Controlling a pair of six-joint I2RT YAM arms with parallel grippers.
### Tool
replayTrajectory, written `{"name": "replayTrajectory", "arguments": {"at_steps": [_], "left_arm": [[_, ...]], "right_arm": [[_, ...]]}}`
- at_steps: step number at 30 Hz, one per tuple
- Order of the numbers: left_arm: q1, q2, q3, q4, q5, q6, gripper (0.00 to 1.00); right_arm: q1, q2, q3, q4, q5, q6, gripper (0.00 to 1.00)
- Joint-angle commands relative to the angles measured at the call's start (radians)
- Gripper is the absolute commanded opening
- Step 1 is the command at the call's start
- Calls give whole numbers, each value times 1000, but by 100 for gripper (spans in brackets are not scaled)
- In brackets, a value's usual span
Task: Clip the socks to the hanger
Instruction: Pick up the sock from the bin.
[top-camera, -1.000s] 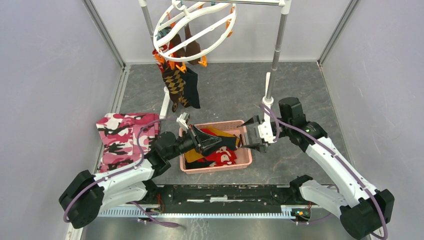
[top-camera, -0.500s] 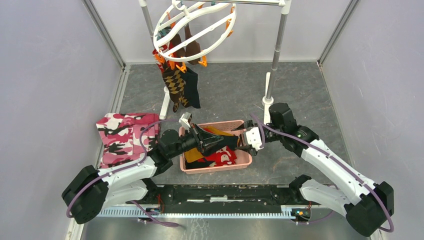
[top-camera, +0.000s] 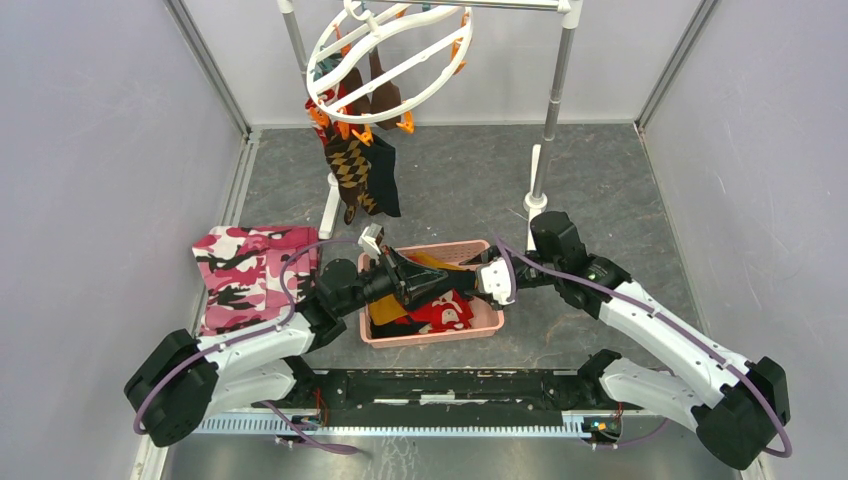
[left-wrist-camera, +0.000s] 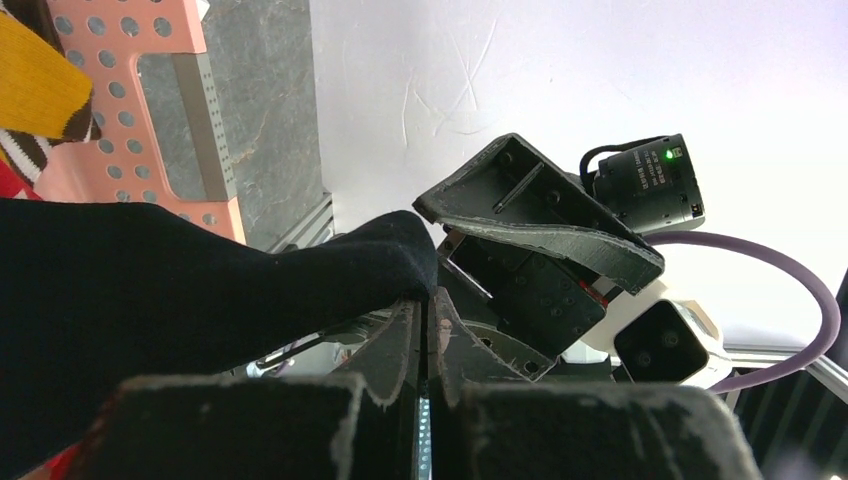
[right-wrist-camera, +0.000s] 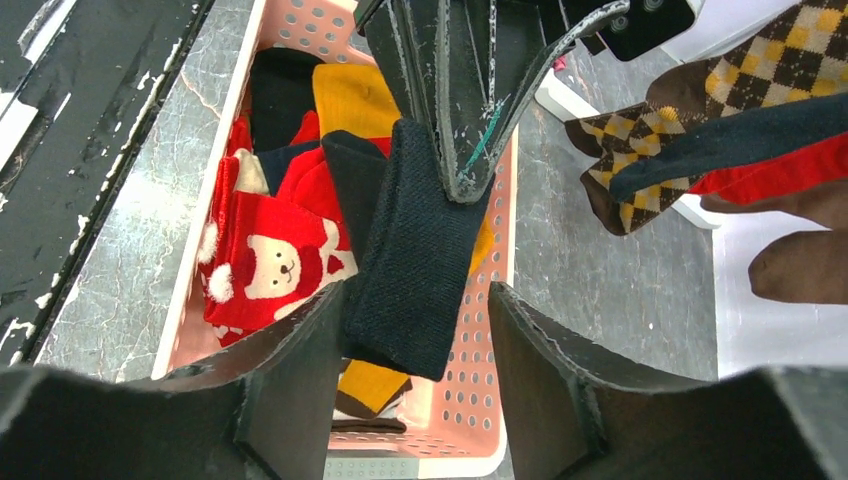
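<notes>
My left gripper (top-camera: 443, 283) is shut on a black sock (top-camera: 456, 287), held over the pink basket (top-camera: 430, 338). In the left wrist view the fingertips (left-wrist-camera: 430, 300) pinch the black sock's (left-wrist-camera: 180, 290) edge. My right gripper (right-wrist-camera: 415, 300) is open. Its two fingers stand on either side of the black sock's (right-wrist-camera: 420, 250) hanging end, the left finger close against it and the right one apart. More socks lie in the basket, red ones (right-wrist-camera: 270, 270) and a mustard one (right-wrist-camera: 355, 100). The white round hanger (top-camera: 390, 55) hangs at the back with an argyle sock (top-camera: 350, 170) and a navy sock (top-camera: 385, 180) clipped on.
A pink camouflage cloth (top-camera: 245, 275) lies left of the basket. The metal rack's right pole (top-camera: 555, 90) stands just behind my right arm, and its left pole's foot (top-camera: 330, 205) is behind the basket. Walls close in the left and right sides.
My right gripper has moved slightly left and down beside the left gripper, and its jaws have narrowed around the black sock's hanging end. The left gripper has stayed shut on the sock and shifted slightly.
</notes>
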Motion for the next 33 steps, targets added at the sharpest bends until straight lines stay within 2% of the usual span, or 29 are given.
{"name": "replayTrajectory", "arguments": {"at_steps": [1, 5, 8, 11, 13, 17, 23, 27, 33], "left_arm": [[2, 8, 28, 64, 3, -39, 2], [2, 8, 22, 72, 0, -43, 2], [2, 6, 13, 80, -12, -45, 4], [2, 2, -3, 98, -23, -37, 16], [4, -5, -12, 105, -24, -15, 25], [22, -51, -33, 103, -23, 136, 45], [51, -215, -71, 30, 74, 719, 86], [50, -325, -104, -8, 97, 978, 96], [47, -370, -217, 213, 167, 1241, 100]], "right_arm": [[8, -4, -4, 56, 41, 34, 57], [8, -6, 3, 60, 46, 53, 42], [8, 0, 11, 51, 36, 57, 24], [8, 13, 30, 25, 8, 57, 7], [7, 26, 42, 5, -11, 58, 0], [4, 77, 89, -74, -53, 57, 0], [-60, 150, 150, -175, -140, 31, 0], [-96, 148, 146, -176, -211, 37, 0], [-110, 149, 148, -217, -282, -8, 0]]}}
